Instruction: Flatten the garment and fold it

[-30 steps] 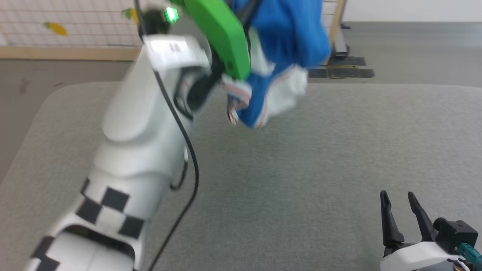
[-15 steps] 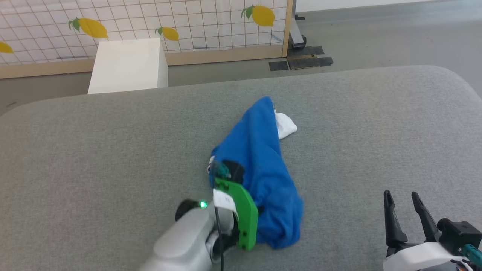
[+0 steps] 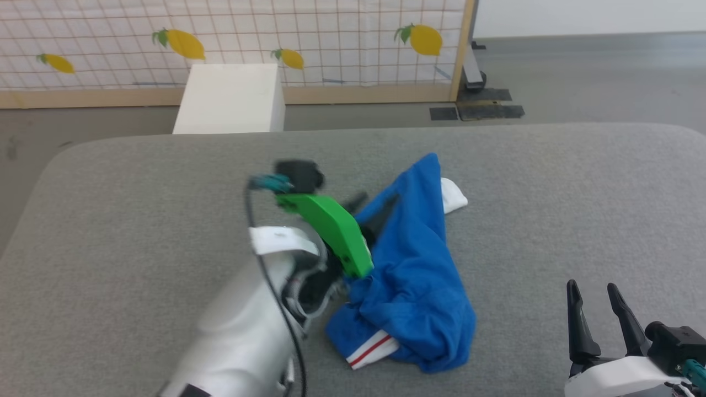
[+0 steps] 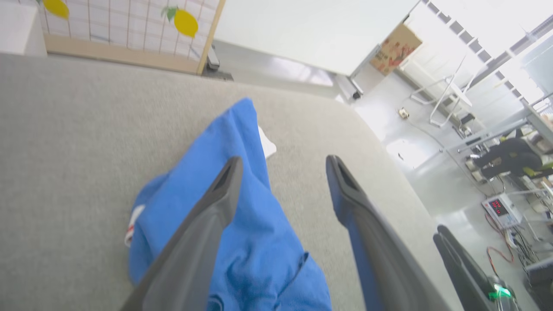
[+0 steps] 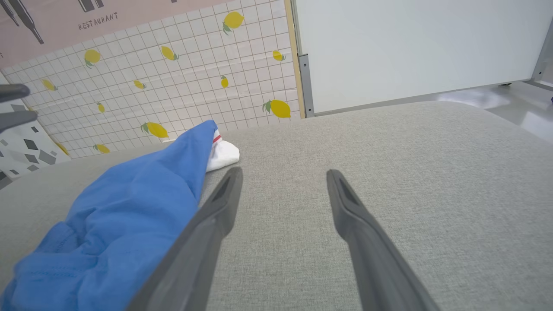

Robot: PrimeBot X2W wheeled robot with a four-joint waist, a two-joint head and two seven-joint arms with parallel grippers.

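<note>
On the grey table (image 3: 110, 231), the shirt (image 3: 411, 286) lies in a soft, floppy heap. Your left gripper (image 4: 284, 160) and right gripper (image 5: 284, 171) are both wide and empty. Take hold at the striped edge (image 3: 372, 348).

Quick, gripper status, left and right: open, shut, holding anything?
Left gripper: open, holding nothing, poised by the crumpled garment.
Right gripper: open, holding nothing, apart from the garment.
</note>
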